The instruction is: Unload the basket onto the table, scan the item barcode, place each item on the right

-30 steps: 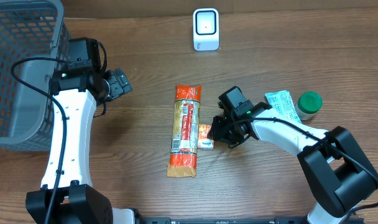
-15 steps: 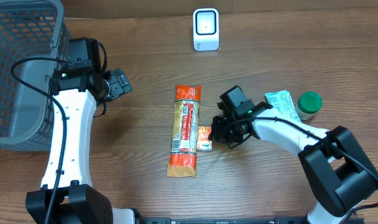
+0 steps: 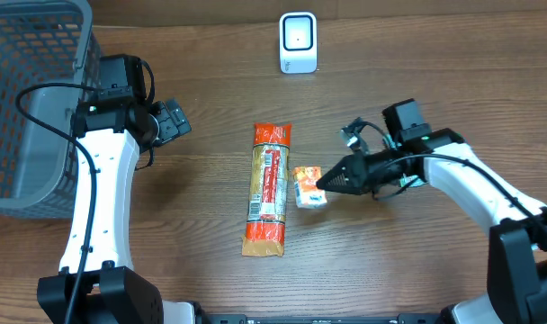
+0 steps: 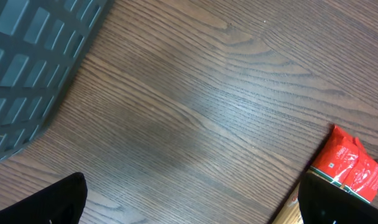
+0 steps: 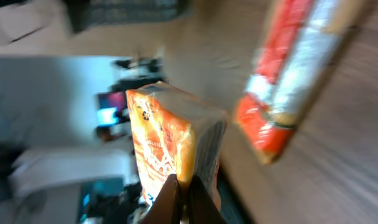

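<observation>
Right gripper clamping jaws together on small orange packet, just beside long orange package mid-table. Left gripper hanging, jaws apart, near basket at table's left edge.

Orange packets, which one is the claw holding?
The small orange packet, pinched in the right claw. The long orange pack lies flat beside it with no claw on it.

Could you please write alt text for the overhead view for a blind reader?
The right pincer grips a small orange packet beside a long orange pack lying on the wooden table. A white scanner stands near the far edge.
</observation>
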Available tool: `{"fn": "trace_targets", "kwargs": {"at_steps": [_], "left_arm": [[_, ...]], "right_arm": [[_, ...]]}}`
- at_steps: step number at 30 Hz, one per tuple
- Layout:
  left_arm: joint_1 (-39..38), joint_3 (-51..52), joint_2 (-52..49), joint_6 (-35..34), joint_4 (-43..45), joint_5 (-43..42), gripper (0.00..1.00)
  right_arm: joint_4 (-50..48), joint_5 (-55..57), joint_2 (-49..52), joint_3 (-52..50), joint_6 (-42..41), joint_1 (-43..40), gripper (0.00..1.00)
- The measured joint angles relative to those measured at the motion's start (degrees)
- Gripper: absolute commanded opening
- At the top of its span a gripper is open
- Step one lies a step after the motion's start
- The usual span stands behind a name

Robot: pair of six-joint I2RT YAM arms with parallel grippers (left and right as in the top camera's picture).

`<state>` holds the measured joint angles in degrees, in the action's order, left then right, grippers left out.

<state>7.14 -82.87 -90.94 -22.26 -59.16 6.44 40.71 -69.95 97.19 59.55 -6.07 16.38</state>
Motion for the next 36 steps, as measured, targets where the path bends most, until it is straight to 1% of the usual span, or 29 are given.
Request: {"fn": "trace_targets", "kwargs": {"at_steps": [2, 6, 10, 17, 21, 25, 28, 36], "left_arm": [[0.0, 0.0, 0.0, 0.0, 0.0, -0.02, 1.0], [0.0, 0.0, 0.0, 0.0, 0.0, 0.0, 1.0], [0.0, 0.0, 0.0, 0.0, 0.0, 0.0, 1.0], [0.0, 0.0, 0.0, 0.0, 0.0, 0.0, 1.0], [0.0, 0.0, 0.0, 0.0, 0.0, 0.0, 1.0], [0.0, 0.0, 0.0, 0.0, 0.0, 0.0, 1.0], [0.0, 0.0, 0.0, 0.0, 0.0, 0.0, 1.0], [0.0, 0.0, 0.0, 0.0, 0.0, 0.0, 1.0]], "right_arm": [[3.26, -5.51, -0.39, 0.0, 5.14, -1.97, 0.04], [8.46, -13.22, -0.55, 0.0, 12.37, -5.97, 0.04], [15.04, -16.37, -0.57, -0.02, 18.45, -8.76, 0.04], [27.08, -17.33, -2.93, -0.11, 26.18, -12.11, 0.04], [30.36, -17.38, -7.87, -0.11, 28.55, -15.96, 0.04], [31.5, -17.73, -13.42, -0.11, 29.44, -18.84, 0.04], [31.63, -17.75, -17.35, -0.11, 29.97, -19.41, 0.04], [33.09, -17.94, -21.18, -0.11, 30.1, -19.41, 0.04]]}}
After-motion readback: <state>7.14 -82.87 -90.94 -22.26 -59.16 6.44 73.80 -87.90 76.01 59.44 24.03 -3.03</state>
